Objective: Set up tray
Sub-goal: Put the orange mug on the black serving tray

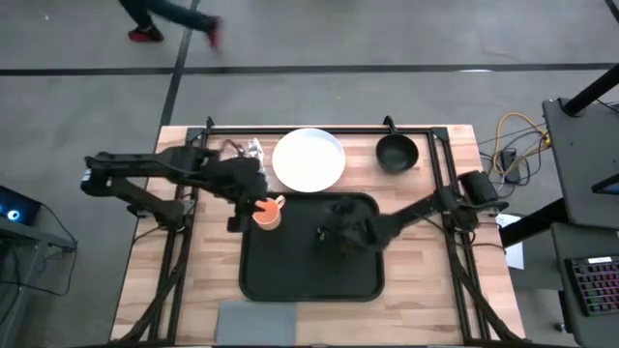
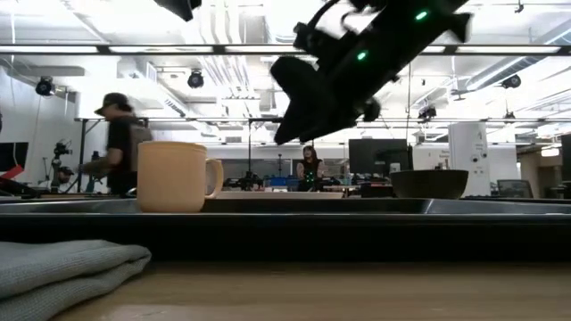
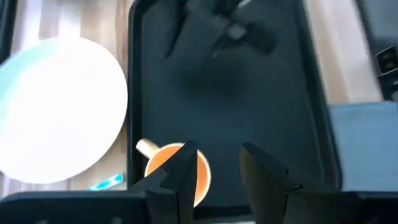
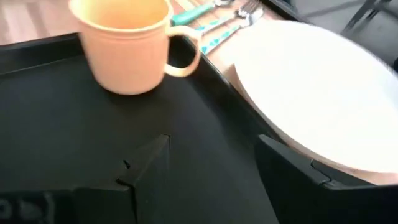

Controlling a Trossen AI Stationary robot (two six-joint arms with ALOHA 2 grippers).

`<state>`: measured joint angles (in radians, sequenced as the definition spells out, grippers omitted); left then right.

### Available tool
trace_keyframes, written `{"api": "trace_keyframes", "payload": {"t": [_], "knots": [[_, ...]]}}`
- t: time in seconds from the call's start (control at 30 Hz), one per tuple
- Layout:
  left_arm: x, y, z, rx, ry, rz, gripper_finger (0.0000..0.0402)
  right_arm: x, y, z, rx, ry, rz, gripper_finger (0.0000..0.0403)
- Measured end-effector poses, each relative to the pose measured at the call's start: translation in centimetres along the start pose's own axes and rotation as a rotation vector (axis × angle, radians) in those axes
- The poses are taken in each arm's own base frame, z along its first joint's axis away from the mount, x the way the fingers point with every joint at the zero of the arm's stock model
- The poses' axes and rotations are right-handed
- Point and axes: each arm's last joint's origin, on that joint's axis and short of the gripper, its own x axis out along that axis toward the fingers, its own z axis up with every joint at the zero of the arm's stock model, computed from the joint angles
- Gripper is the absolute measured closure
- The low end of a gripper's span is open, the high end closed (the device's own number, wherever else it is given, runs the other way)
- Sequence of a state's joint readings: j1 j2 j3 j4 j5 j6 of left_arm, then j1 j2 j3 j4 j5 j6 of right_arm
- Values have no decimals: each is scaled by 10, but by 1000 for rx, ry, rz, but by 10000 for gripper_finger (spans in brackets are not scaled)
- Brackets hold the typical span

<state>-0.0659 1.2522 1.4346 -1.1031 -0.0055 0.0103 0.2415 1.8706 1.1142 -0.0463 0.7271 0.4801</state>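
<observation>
The black tray (image 1: 309, 275) lies in the middle of the table. An orange mug (image 1: 268, 214) stands upright on the tray's far left corner, handle toward the white plate (image 1: 309, 159), which lies on the wood just beyond the tray. My left gripper (image 3: 217, 171) is open and hovers above the mug (image 3: 177, 171), one finger over its rim; in the low view the mug (image 2: 174, 176) stands free. My right gripper (image 4: 214, 165) is open and hangs over the tray's middle (image 1: 331, 230), facing the mug (image 4: 127, 43) and the plate (image 4: 317, 93).
A black bowl (image 1: 397, 153) sits at the far right of the table, and cutlery (image 1: 242, 150) lies left of the plate. A folded grey napkin (image 1: 256, 327) rests at the near edge. People move in the room behind the table.
</observation>
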Motion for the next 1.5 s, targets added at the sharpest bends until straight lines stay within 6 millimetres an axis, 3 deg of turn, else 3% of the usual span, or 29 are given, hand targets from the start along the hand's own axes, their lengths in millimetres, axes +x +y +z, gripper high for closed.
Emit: {"api": "trace_keyframes", "payload": {"t": [0.23,0.4,0.63,0.8,0.93,1.03,1.2,1.37,1.5], "knots": [[-5,-3,-22,-5,-11,-7,299,25,-21,39,-50,62,223,202],[4,-3,-34,-7,31,-6,299,29,-39,79,-133,114,224,235],[25,-5,-49,-16,116,-14,299,30,-61,112,-169,166,307,250],[31,-5,-63,-11,149,-16,299,41,-81,115,-125,207,341,250],[29,-5,-69,-12,65,-17,299,51,-87,108,-112,240,324,250],[33,-4,-76,-33,8,-5,299,61,-80,101,-113,261,365,250],[49,-3,-97,14,105,39,299,72,-59,85,-150,306,415,250],[59,-3,-111,141,163,45,299,69,-48,81,-167,307,434,250],[67,1,-118,162,198,174,299,62,-34,81,-169,270,466,250]]}}
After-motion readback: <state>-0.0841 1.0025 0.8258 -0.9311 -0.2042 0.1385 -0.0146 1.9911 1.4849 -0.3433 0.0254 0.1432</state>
